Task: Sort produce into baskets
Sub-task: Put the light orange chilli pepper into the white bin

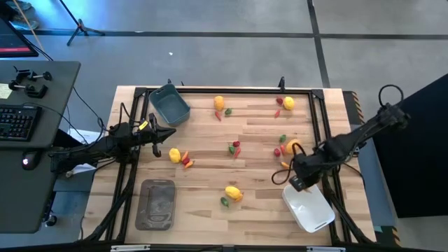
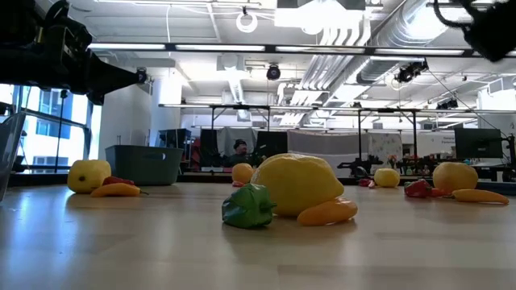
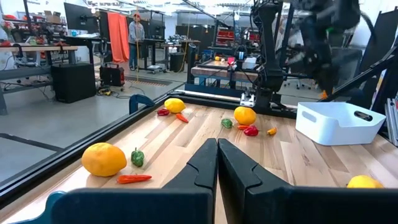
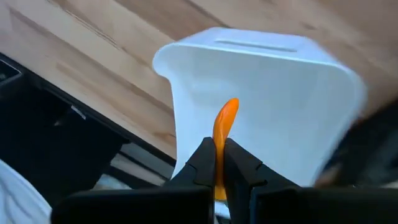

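Note:
My right gripper (image 1: 299, 183) hovers over the white tub (image 1: 308, 208) at the near right and is shut on a thin orange stick (image 4: 225, 121). My left gripper (image 1: 171, 133) is shut and empty above the table's left side, just far of a yellow lemon (image 1: 174, 154) with red and orange pieces beside it. Its closed fingers (image 3: 217, 142) point across the table. The blue-grey tub (image 1: 169, 105) stands at the far left and the shallow grey tray (image 1: 157, 203) at the near left. Lemons, an orange round (image 1: 292, 147) and red and green pieces lie scattered on the wood. My right gripper pinches the orange stick between its two fingers at the stick's lower part (image 4: 219, 142). The fingers come from above, pointing down into the white tub (image 4: 261, 106), and lie along the stick. The stick's free end juts past the fingertips, clear of the tub's floor.
A lemon (image 1: 233, 192) with a green piece (image 2: 248, 205) and an orange stick (image 2: 326, 212) lies near the front middle. Other lemons (image 1: 219, 102) (image 1: 288, 103) lie at the far side. A black frame (image 1: 231, 91) runs round the table. A desk with a keyboard (image 1: 17, 122) stands to the left.

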